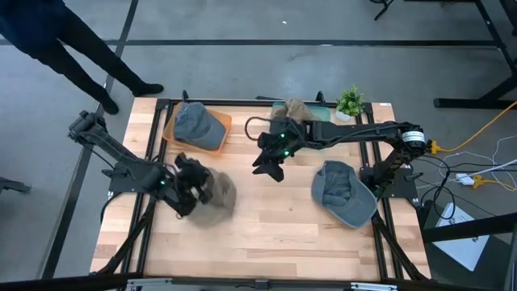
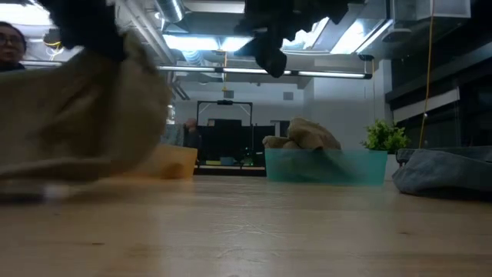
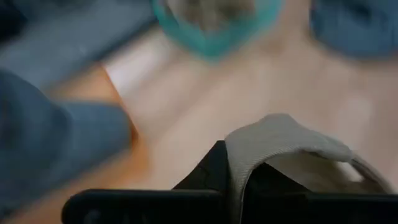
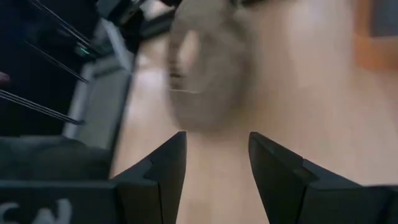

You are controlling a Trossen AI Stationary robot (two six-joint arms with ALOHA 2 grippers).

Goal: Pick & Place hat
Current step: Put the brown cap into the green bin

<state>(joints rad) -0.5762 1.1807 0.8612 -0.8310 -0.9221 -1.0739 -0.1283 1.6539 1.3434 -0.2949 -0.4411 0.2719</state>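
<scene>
Left gripper (image 1: 196,187), jaws clamped on tan hat (image 1: 216,196) at its rim, over the table's (image 1: 266,234) left-front part. The hat looks light, soft and floppy, cloth that sags; the rim fold is probably the best hold. Orange tray (image 1: 216,139) holds a grey-blue hat (image 1: 196,124), limp fabric. Right gripper (image 1: 269,166) hovers mid-table, jaws apart, empty. Teal bin (image 2: 327,165), rigid plastic. Another grey hat (image 1: 343,191) lies right, crumpled.
</scene>
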